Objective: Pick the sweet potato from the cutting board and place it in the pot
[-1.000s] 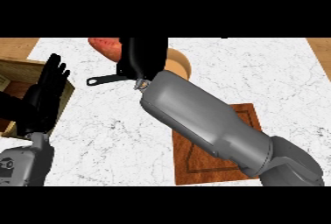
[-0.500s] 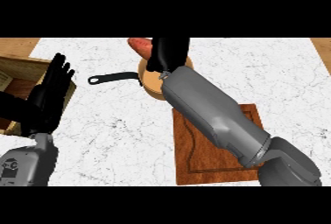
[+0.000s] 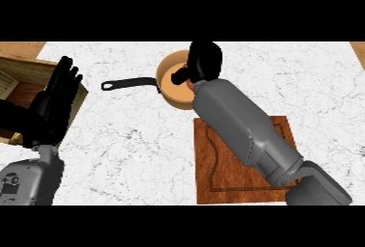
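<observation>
My right hand hangs over the tan pot, which has a black handle pointing left. Its fingers curl round the sweet potato, of which only a reddish sliver shows beside the thumb. The forearm runs down across the wooden cutting board, whose visible surface is bare. At the left edge my left hand rests open, fingers up, well away from the pot.
A wooden crate stands at the left behind my left hand. The white marble counter stretches between the crate and the board. A wooden edge shows at the top right corner.
My right hand has carried the sweet potato rightward and lower over the pot; the potato now shows far less. The left hand has not moved.
</observation>
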{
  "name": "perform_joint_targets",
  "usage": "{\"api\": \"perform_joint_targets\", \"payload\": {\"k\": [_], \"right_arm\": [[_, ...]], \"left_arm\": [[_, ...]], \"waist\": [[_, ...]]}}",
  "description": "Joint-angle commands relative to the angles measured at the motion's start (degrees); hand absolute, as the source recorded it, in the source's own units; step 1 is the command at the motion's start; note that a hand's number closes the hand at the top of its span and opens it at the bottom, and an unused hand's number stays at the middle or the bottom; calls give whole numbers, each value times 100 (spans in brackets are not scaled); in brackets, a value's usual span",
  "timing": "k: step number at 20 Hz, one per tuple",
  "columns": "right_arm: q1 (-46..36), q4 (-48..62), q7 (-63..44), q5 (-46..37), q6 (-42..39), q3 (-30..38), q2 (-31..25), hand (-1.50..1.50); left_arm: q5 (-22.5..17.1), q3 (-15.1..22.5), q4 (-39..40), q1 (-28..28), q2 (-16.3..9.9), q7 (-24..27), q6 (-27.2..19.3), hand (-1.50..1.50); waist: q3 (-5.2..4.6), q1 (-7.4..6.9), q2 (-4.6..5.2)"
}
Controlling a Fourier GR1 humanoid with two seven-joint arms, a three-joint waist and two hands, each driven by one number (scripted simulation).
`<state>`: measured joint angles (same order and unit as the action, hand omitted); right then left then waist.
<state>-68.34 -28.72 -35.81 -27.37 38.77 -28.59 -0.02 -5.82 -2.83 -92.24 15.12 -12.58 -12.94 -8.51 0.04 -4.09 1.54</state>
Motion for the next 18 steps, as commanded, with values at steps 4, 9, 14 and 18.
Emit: {"api": "perform_joint_targets", "payload": {"k": [4,9,14,18], "right_arm": [[342,-641,1837,1153,635,900,2,-150],[447,-732,2636,2014,869,1407,2,-150],[656,-869,3616,2495,243,2182,-65,-150],[986,-1229,3562,2551,-239,2278,-369,-150]], "left_arm": [[-50,-113,138,122,-38,87,51,0],[-95,-171,-4,-140,-144,54,170,0],[127,-111,-17,-45,-6,-116,-117,0],[-150,-402,-541,-614,-259,-213,184,0]], "waist": [[9,44,12],[2,5,-37],[1,285,-112],[-3,331,-155]]}}
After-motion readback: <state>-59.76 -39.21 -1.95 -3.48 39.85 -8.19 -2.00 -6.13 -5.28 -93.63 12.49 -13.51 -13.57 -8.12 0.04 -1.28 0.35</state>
